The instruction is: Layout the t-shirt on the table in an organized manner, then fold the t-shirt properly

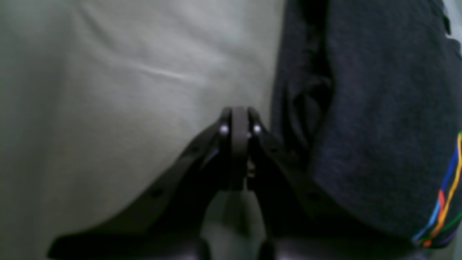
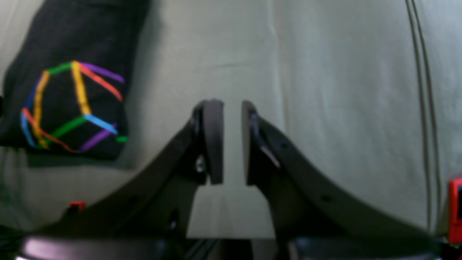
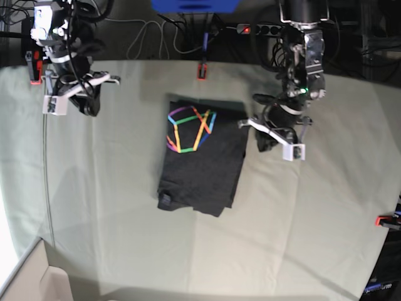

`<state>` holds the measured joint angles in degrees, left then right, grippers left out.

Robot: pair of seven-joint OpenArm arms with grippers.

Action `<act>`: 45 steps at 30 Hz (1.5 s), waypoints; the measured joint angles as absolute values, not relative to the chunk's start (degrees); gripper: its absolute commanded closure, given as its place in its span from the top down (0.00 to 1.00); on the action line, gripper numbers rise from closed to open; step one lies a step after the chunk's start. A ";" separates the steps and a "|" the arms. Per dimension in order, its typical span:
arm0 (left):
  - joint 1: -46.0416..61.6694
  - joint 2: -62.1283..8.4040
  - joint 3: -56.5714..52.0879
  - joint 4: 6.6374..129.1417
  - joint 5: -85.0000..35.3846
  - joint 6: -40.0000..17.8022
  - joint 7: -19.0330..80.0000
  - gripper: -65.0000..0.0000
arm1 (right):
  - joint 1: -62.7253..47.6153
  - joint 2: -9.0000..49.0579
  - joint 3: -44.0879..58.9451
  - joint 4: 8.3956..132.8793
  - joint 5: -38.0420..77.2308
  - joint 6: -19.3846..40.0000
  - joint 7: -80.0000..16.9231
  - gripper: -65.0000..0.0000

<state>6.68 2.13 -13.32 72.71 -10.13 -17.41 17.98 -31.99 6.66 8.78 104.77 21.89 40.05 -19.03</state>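
Observation:
The t-shirt [image 3: 203, 169] lies folded into a compact charcoal rectangle in the middle of the table [image 3: 125, 219], its rainbow line print [image 3: 190, 128] facing up at the far end. My left gripper [image 3: 266, 139] hovers just off the shirt's right edge. In the left wrist view this gripper [image 1: 240, 112] is shut and empty, with the t-shirt [image 1: 379, 108] to its right. My right gripper [image 3: 88, 103] sits far off at the table's back left. Its fingers [image 2: 232, 108] stand slightly apart over bare cloth with nothing between them, and the t-shirt [image 2: 72, 43] lies up and to the left.
Red clamps [image 3: 202, 70] [image 3: 385, 220] [image 2: 455, 209] mark the table's edges. A blue box [image 3: 194, 5], cables and a power strip [image 3: 257, 29] lie behind the far edge. A pale box [image 3: 37, 282] stands at the front left corner.

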 measured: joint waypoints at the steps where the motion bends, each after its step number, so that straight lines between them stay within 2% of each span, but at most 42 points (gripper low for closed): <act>1: 6.81 2.26 -12.93 72.27 -10.11 -17.41 18.22 0.00 | -31.99 6.68 8.93 104.77 21.91 40.05 -19.03 0.12; 22: 11.70 2.74 -6.24 72.53 -10.61 -17.85 16.45 0.00 | -32.32 6.63 10.70 104.77 21.93 40.05 -18.90 0.12; 40: 15.79 2.85 -6.09 74.02 -11.00 -18.50 14.63 0.00 | -32.45 6.63 10.72 104.77 21.91 40.05 -18.90 0.12; 45: 19.57 -1.10 -5.96 78.65 -11.14 -19.29 16.71 0.00 | -32.45 6.63 10.83 104.77 21.91 40.05 -18.92 0.12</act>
<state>19.57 -1.10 -5.96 78.65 -11.14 -19.29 16.71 -32.45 6.63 10.83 104.77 21.91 40.05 -18.92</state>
